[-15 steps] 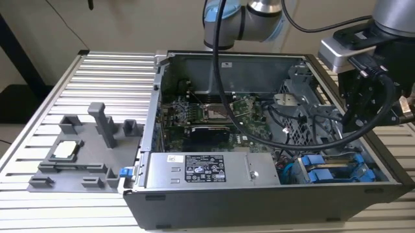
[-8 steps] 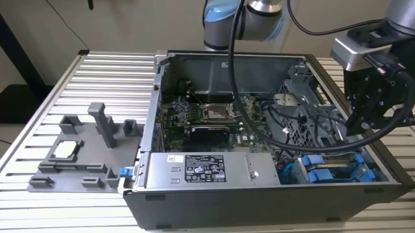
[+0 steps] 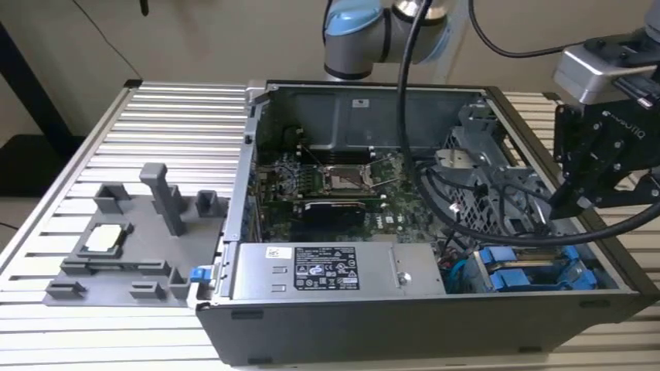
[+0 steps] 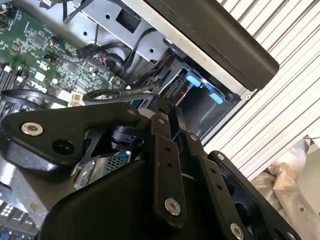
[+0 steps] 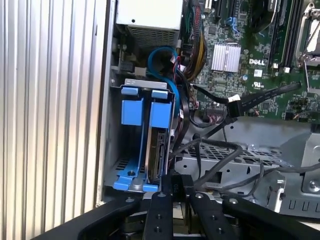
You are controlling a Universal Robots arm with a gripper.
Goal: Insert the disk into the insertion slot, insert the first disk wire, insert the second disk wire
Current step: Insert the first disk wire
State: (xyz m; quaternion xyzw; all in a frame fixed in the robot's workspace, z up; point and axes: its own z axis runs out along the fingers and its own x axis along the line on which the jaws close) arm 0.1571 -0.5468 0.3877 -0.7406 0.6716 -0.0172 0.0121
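The disk (image 5: 161, 150) stands on edge inside the insertion slot (image 5: 112, 135), its bright blue carrier bracket (image 5: 132, 107) facing outward. In the exterior view the blue carriers (image 3: 521, 267) sit in the near corner of the open case, at that view's right. My gripper (image 5: 174, 181) hovers just off the slot's mouth with its black fingers (image 5: 162, 192) nearly closed. It hangs above the case's right side (image 3: 577, 202). Loose black wires (image 5: 215, 150) run beside the disk, and a black connector (image 5: 235, 104) lies on the board. Blue tabs (image 4: 192, 78) show past the gripper (image 4: 167, 112).
The green motherboard (image 3: 341, 182) fills the case's middle and a grey power supply (image 3: 330, 270) lies along its near wall. A perforated metal cage (image 5: 235, 160) sits beside the slot. A grey fixture (image 3: 134, 232) stands on the slatted table (image 3: 83, 139) at the exterior view's left.
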